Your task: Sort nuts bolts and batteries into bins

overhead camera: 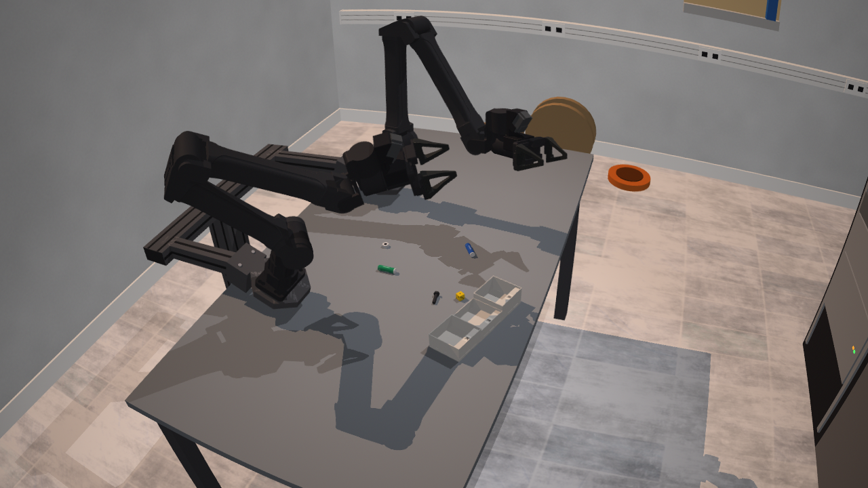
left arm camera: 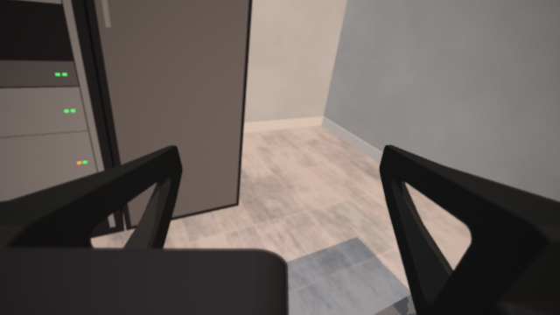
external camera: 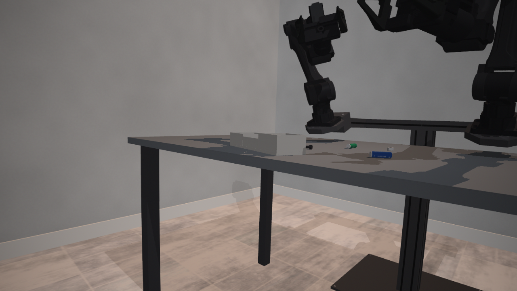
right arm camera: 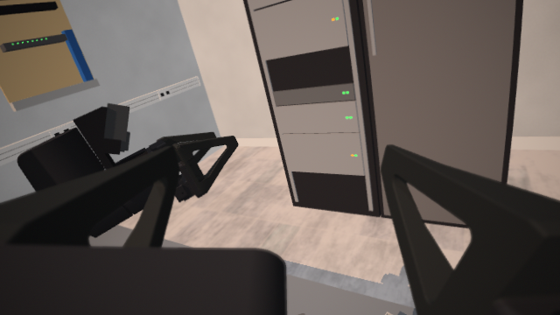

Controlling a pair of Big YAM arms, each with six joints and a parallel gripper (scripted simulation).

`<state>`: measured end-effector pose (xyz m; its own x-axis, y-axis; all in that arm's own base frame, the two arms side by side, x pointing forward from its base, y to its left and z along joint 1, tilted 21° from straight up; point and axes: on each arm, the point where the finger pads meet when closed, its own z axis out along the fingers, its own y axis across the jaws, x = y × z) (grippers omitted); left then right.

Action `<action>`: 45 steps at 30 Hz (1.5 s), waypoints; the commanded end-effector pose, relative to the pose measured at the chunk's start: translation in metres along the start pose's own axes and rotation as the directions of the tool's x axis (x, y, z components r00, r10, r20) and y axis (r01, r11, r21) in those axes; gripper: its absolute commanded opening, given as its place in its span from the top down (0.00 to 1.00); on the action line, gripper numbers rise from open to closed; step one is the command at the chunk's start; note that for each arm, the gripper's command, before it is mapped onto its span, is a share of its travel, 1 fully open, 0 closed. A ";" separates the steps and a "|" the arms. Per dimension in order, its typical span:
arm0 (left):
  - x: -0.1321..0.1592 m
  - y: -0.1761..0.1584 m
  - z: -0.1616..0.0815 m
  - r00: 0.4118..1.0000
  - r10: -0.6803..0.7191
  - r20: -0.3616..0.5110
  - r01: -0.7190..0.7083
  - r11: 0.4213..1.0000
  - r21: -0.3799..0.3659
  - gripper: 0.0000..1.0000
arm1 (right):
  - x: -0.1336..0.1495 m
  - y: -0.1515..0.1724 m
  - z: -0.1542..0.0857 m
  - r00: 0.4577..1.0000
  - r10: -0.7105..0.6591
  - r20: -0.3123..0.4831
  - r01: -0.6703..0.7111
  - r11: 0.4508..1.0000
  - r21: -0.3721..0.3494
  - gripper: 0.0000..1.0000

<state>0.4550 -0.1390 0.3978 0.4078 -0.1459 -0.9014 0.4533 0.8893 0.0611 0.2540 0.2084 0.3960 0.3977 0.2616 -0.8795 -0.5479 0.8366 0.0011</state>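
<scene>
Die [overhead camera: 460, 296] between bolt [overhead camera: 435, 296] [external camera: 309, 147] and bins [overhead camera: 445, 350] [external camera: 291, 144].
</scene>
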 end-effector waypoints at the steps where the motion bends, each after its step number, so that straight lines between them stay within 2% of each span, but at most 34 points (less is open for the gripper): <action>1: -0.004 0.000 0.001 1.000 0.002 0.009 -0.002 1.000 0.001 0.00 | -0.015 0.004 -0.007 0.997 0.035 0.071 -0.034 0.999 -0.019 0.00; 9: -0.004 0.000 0.001 1.000 0.002 0.009 -0.002 1.000 0.001 0.00 | -0.032 0.007 -0.024 0.981 0.068 0.180 -0.058 0.996 -0.061 0.00; 11: -0.004 0.000 0.001 1.000 0.002 0.009 -0.002 1.000 0.001 0.00 | -0.032 0.007 -0.024 0.981 0.068 0.180 -0.058 0.996 -0.061 0.00; 26: -0.004 0.000 0.001 1.000 0.002 0.009 -0.002 1.000 0.001 0.00 | -0.058 0.010 -0.056 0.933 0.114 0.340 -0.074 0.989 -0.129 0.00; 45: -0.004 0.000 0.001 1.000 0.002 0.009 -0.002 1.000 0.001 0.00 | -0.072 0.012 -0.079 0.893 0.139 0.428 -0.072 0.983 -0.168 0.00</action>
<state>0.4550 -0.1390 0.3978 0.4078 -0.1459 -0.9014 0.4533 0.8893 0.0611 0.1679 0.1636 0.4179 0.5956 0.5302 -0.6034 -0.6753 0.7373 -0.0187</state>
